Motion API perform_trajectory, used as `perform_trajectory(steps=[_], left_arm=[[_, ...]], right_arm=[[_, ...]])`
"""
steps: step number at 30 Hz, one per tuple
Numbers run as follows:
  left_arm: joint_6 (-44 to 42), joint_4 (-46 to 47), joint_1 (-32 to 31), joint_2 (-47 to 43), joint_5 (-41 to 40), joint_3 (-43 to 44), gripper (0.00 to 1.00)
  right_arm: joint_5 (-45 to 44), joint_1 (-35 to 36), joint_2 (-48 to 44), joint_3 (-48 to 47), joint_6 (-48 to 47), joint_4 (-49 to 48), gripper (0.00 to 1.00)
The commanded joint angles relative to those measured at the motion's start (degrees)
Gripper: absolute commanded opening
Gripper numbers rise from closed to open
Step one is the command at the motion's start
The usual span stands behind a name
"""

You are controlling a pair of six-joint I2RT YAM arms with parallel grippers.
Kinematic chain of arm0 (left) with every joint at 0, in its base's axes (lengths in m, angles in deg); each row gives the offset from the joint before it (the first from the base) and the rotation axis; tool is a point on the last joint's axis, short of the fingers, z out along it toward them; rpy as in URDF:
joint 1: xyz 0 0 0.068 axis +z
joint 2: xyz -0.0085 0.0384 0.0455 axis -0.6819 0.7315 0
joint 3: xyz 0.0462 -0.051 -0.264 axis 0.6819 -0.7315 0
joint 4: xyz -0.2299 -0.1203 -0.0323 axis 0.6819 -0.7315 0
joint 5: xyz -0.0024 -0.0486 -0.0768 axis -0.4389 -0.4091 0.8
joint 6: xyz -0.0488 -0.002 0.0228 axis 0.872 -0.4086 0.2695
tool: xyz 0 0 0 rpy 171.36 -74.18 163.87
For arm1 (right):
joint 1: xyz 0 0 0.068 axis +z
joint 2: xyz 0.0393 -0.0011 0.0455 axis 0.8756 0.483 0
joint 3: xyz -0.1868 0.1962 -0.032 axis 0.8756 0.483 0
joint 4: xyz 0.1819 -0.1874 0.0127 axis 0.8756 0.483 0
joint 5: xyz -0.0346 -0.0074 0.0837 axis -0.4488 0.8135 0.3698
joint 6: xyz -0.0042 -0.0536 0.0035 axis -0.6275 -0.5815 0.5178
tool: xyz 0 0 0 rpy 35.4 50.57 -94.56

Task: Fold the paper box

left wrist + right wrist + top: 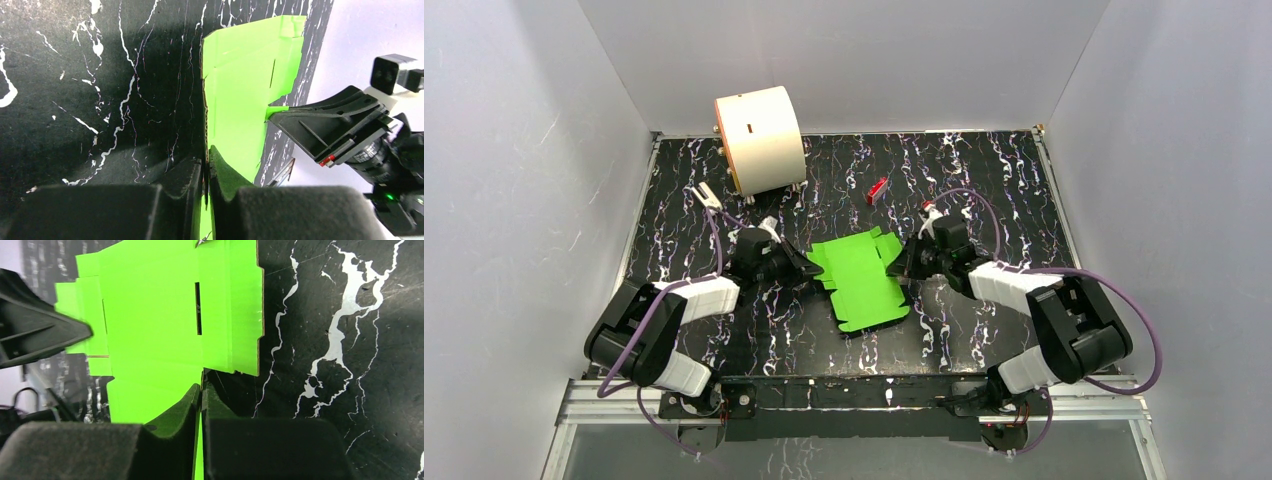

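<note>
The left pincer is pinched closed on the left edge of the paper box, and the right pincer is closed the same way on the opposite edge, with thin card sandwiched between each pair of fingers. The paper box is a creased green sheet with flaps, held opened out a little above the black marbled table between the two arms. The step in hand looks like the first fold: both sides are gripped, and the sheet looks mostly flat. Next, I judge, one side must be swung over along a crease while the other anchors the sheet, without slipping or tearing. Both arms reach forward low, with forearms angled inward and fingers a little above the table.
</note>
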Motion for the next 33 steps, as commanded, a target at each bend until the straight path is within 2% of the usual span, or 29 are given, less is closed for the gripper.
perform_trajectory(steps=[1,10,20,27,33], left_arm=[[-2.8,-3.7,-2.0,-0.9,-2.7,3.7,0.07],[-3.3,-7.4,-3.8,-0.6,-5.8,5.5,0.07],[-3.6,-7.2,-4.7,2.2,-6.7,5.3,0.07],[-5.5,-10.3,-4.7,0.0,-9.3,5.6,0.08],[-8.0,-12.5,-4.7,-0.5,-10.0,6.7,0.08]], right_arm=[[-13.3,5.4,0.3,-6.5,-6.7,13.3,0.11],[-30.1,15.0,5.1,-15.1,-10.2,24.7,0.10],[-43.1,22.2,14.2,-26.0,-10.8,36.0,0.10],[-43.3,23.1,13.8,-26.7,-10.8,35.7,0.12],[-41.9,22.3,9.7,-25.3,-12.9,34.2,0.21]])
